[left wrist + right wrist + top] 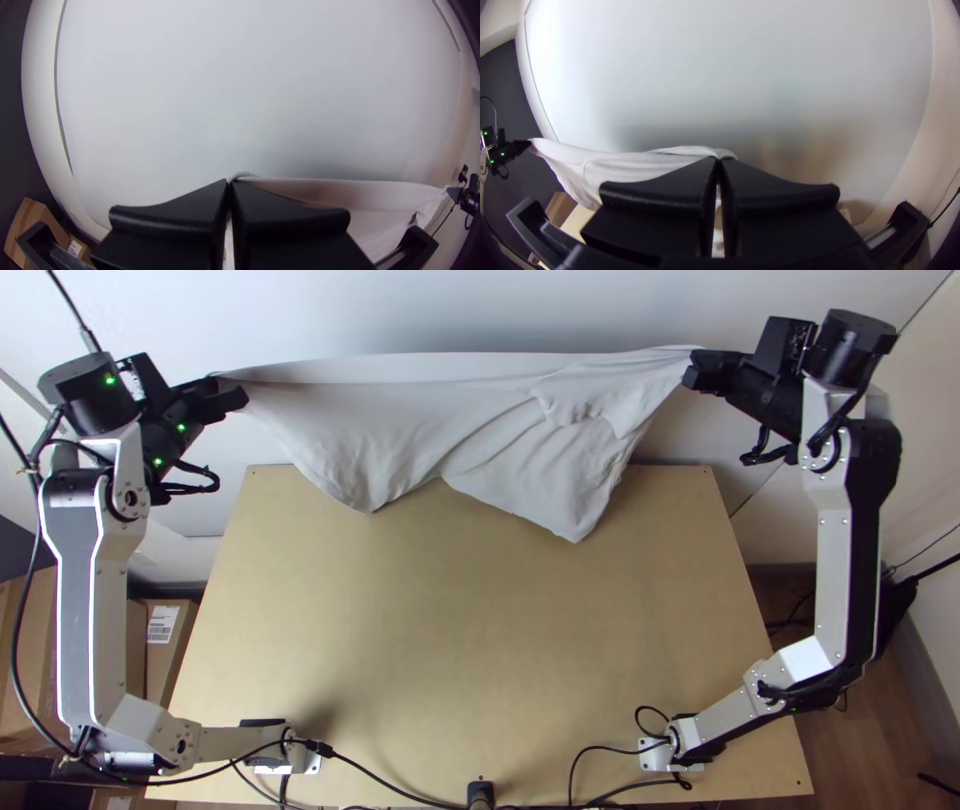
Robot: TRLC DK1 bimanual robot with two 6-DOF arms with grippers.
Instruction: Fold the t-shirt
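Left pincer (230, 184) and right pincer (719, 161) each pinch an end of the pale T-shirt (420, 420), strung between them, its slack below their grip. Pulling them wider could tear a corner loose; lowering straight down might miss the bench (470, 620).

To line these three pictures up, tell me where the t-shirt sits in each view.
Top view: the t-shirt hangs between left gripper and right gripper, partly over the table.
Left wrist view: t-shirt from near fingertips to the distant right gripper.
Right wrist view: t-shirt from near fingertips to the distant left gripper.
Shared landmark: left gripper, at one end of the t-shirt.
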